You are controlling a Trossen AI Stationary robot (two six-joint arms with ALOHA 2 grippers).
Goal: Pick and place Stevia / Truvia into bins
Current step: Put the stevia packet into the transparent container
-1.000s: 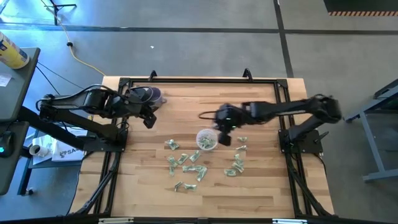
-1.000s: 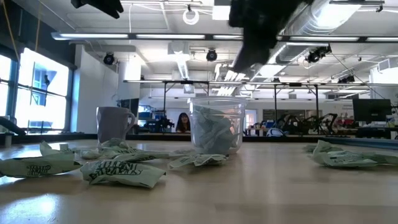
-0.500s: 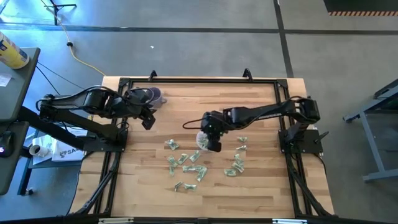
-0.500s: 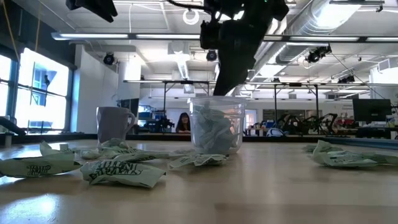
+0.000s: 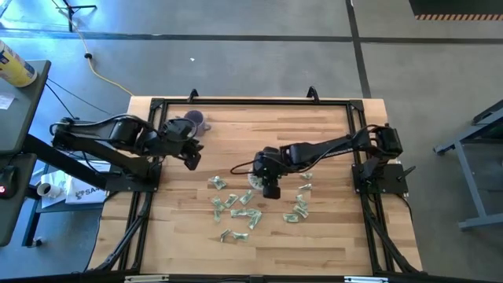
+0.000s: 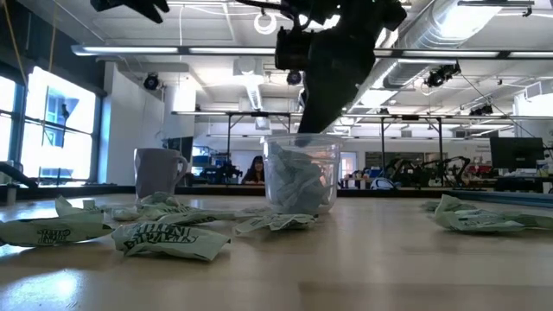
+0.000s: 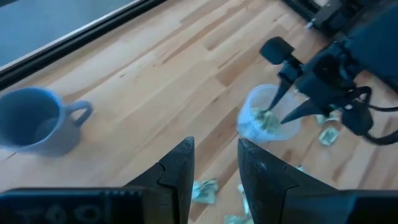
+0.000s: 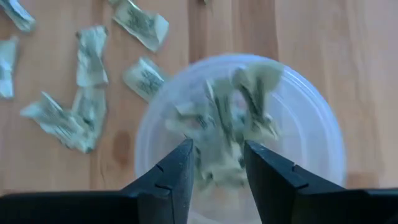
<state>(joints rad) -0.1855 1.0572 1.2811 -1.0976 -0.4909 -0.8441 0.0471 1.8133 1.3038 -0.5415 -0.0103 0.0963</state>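
The clear cup (image 8: 305,118) stands upright on the wooden table and holds several crumpled green-and-white sachets (image 8: 236,118). My right gripper (image 8: 216,146) hangs open straight above the cup's mouth, fingers pointing down; it covers most of the cup (image 5: 253,178) in the high view and stands just over the rim (image 6: 301,138) in the low view. Nothing shows between its fingers. More sachets (image 5: 236,208) lie flat on the table near and right (image 5: 299,206) of the cup. My left gripper (image 5: 191,159) waits open in the air by the far-left side.
A purple mug (image 5: 189,122) with a handle stands near the far-left corner, close to the left gripper. A black frame (image 5: 251,101) runs around the table. Bare wood lies between the mug and the cup (image 7: 267,121) and along the near edge.
My right gripper has moved from just right of the cup toward the table's left and near edge, coming over the cup's mouth and sinking toward its rim. The cup and the sachets on the table have stayed where they were.
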